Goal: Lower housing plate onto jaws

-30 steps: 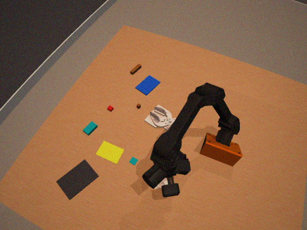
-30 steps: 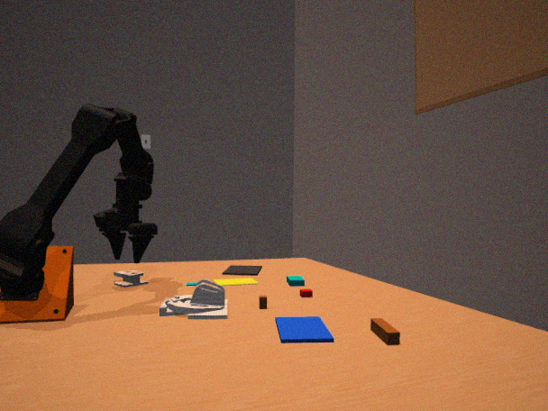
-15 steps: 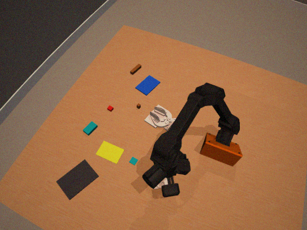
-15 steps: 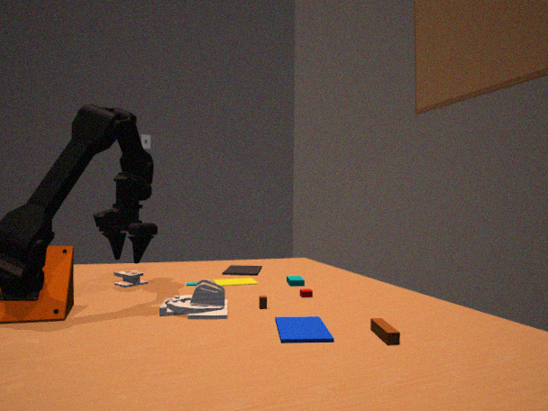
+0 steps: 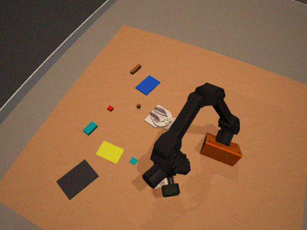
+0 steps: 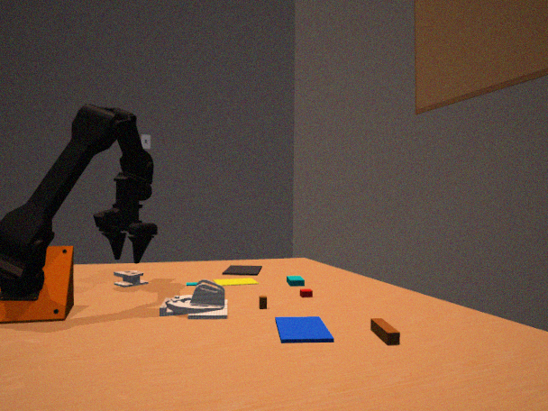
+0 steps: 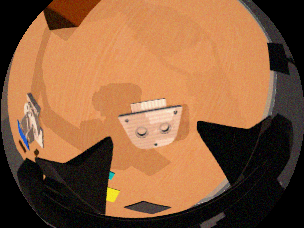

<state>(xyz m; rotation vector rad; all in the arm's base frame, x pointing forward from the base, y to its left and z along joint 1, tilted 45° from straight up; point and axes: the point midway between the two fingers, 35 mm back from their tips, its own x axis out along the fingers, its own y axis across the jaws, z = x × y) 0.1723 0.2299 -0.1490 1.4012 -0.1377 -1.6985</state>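
Observation:
The pale housing plate (image 5: 163, 182) (image 6: 128, 273) (image 7: 156, 137) has two round holes. It lies level as the upper face of a raised piece with a block and a lower flange, away from the jaws. The white base (image 5: 151, 121) (image 6: 207, 316) stands separately on the table, also at the left edge of the wrist view. Its two grey jaws (image 5: 155, 116) (image 6: 208, 294) stand up side by side. Pin and stub detail is too small to tell. My gripper (image 6: 127, 260) (image 7: 155, 133) is open and empty above the housing plate, pointing down; its fingertips are hidden in the top view.
The orange arm mount (image 5: 220, 154) (image 6: 60, 281) stands near the base. A blue plate (image 5: 148, 85) (image 6: 304, 329), small brown block (image 5: 138, 106), red block (image 5: 110, 108), yellow plate (image 5: 110, 152), teal blocks (image 5: 90, 128) (image 5: 133, 161), brown bar (image 5: 136, 69) and dark plate (image 5: 77, 179) lie around.

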